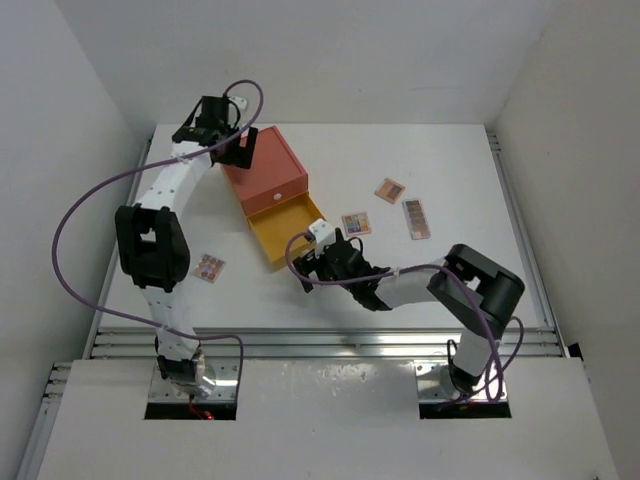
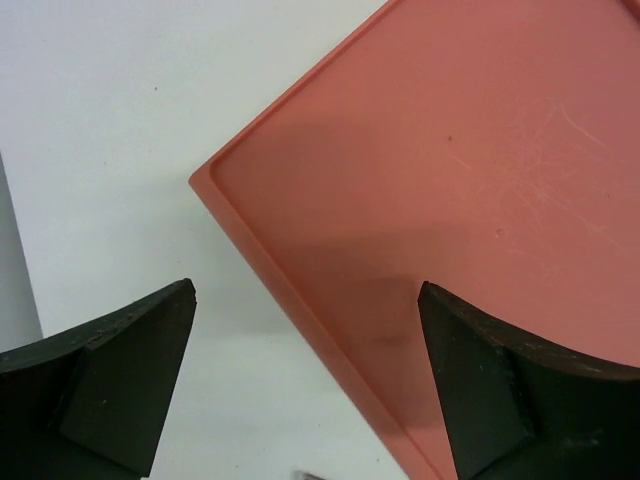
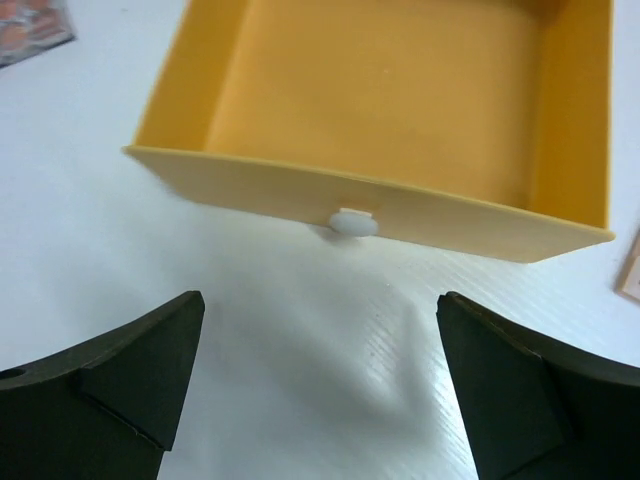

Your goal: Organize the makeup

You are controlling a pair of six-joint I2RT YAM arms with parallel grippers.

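Several small flat palettes lie on the white table: one (image 1: 208,267) at the left, one (image 1: 356,222) beside the open yellow drawer (image 1: 285,228), and two more (image 1: 390,189) (image 1: 416,218) to the right. No brush sticks are in view. My left gripper (image 1: 232,152) is open and empty over the far left corner of the orange-red box (image 1: 265,165); that corner (image 2: 450,180) sits between its fingers (image 2: 130,370). My right gripper (image 1: 312,262) is open and empty just in front of the drawer (image 3: 380,80), facing its white knob (image 3: 353,222). The drawer looks empty.
A palette corner (image 3: 30,30) shows left of the drawer and another palette's edge (image 3: 630,275) at its right. The table's walls rise on the left, right and far sides. A purple cable (image 1: 80,210) loops beside the left arm.
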